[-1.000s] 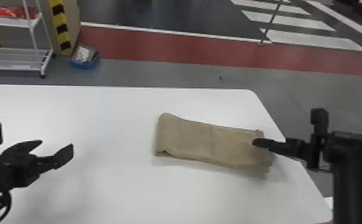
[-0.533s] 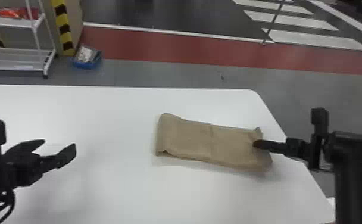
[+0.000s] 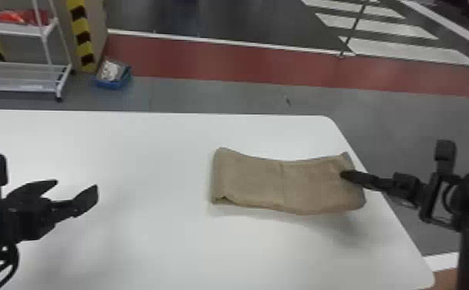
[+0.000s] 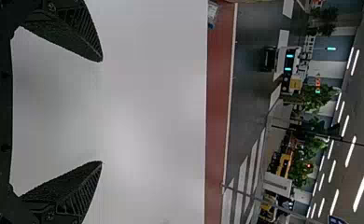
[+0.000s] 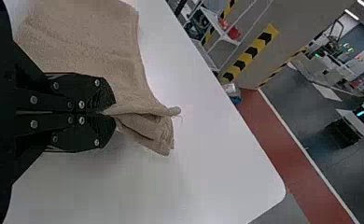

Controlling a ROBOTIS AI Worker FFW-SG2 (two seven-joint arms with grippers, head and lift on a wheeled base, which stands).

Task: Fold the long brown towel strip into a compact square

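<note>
the robot's right gripper [image 5: 108, 113], its fingers closed on brown cloth, grips the right-hand end of the towel strip [image 3: 268, 183] on a white table [image 3: 149, 239]. the strip's long axis runs left to right across the head view, and nearly all of it lies to the left of the gripping fingers, so the coming fold likely calls for carrying the held end leftward over the rest. the left gripper [image 3: 77, 186], its fingers spread and empty, stands well apart beyond the strip's far-left end, leaving the right arm much the nearer. the held end sits close by the table's right edge and seems, as far as the shadow below it tells, slightly raised. open tabletop stretches to the left and on the robot's side, with a narrower band toward the far edge.
</note>
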